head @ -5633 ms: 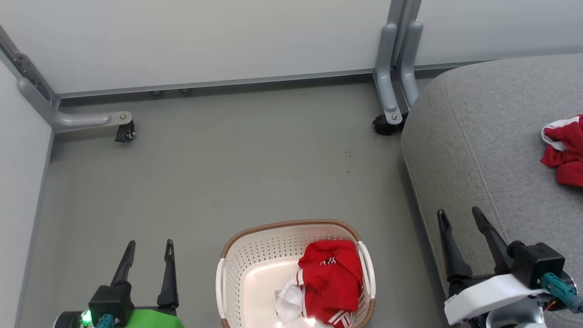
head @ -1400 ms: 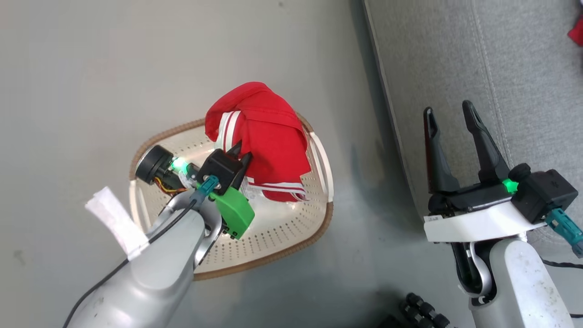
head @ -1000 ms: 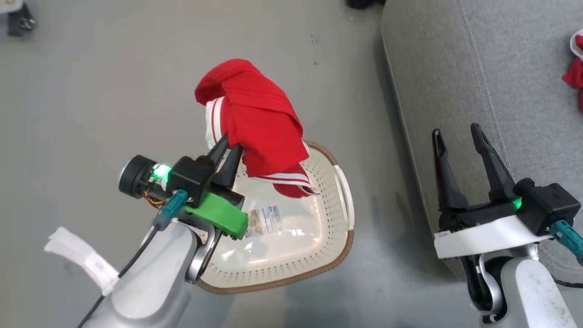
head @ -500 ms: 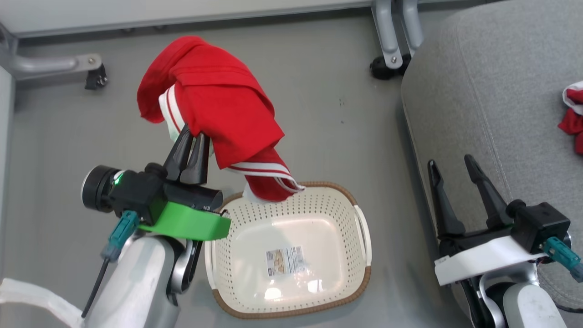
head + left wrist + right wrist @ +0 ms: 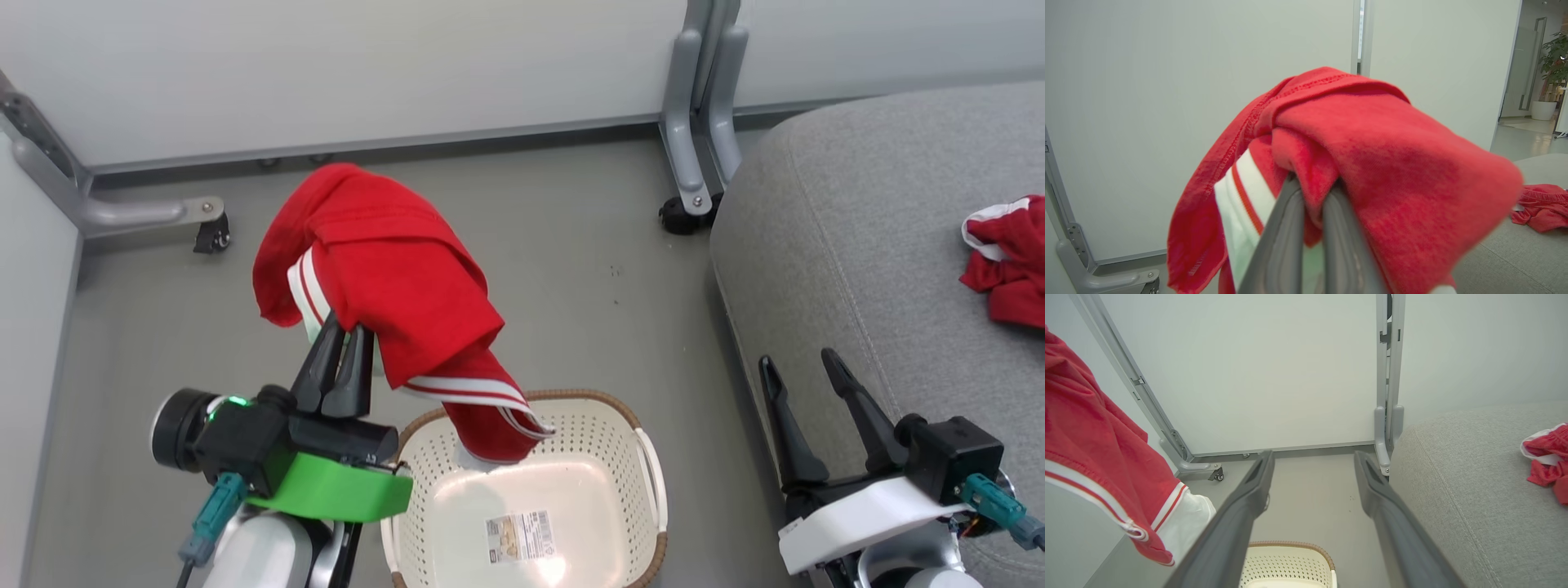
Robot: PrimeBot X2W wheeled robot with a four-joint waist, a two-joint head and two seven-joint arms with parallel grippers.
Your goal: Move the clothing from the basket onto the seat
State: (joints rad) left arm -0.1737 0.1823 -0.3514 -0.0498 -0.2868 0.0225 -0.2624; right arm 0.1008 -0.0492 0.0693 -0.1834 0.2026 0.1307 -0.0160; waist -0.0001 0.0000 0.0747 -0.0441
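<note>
My left gripper (image 5: 343,343) is shut on a red garment with white stripes (image 5: 392,286), held up above the floor with its lower end hanging over the basket's far rim. In the left wrist view the red garment (image 5: 1372,163) drapes over my closed fingers (image 5: 1290,228). The cream basket (image 5: 571,482) with brown rim sits on the floor below, holding just a paper label (image 5: 520,535). A second red garment (image 5: 1008,261) lies on the grey seat (image 5: 857,245) at the right. My right gripper (image 5: 804,384) stands open beside the seat's edge, nothing between its fingers.
White partition walls (image 5: 367,65) with grey metal legs and castors (image 5: 682,216) (image 5: 211,237) close off the far side. Grey floor (image 5: 588,278) lies between basket, wall and seat. In the right wrist view the seat (image 5: 1474,477) rises at the right and the basket's rim (image 5: 1290,545) shows below.
The left gripper lifted the red garment out of the basket and holds it high. The head camera tilted back up, so the whole scene shifted. The right gripper stayed open.
</note>
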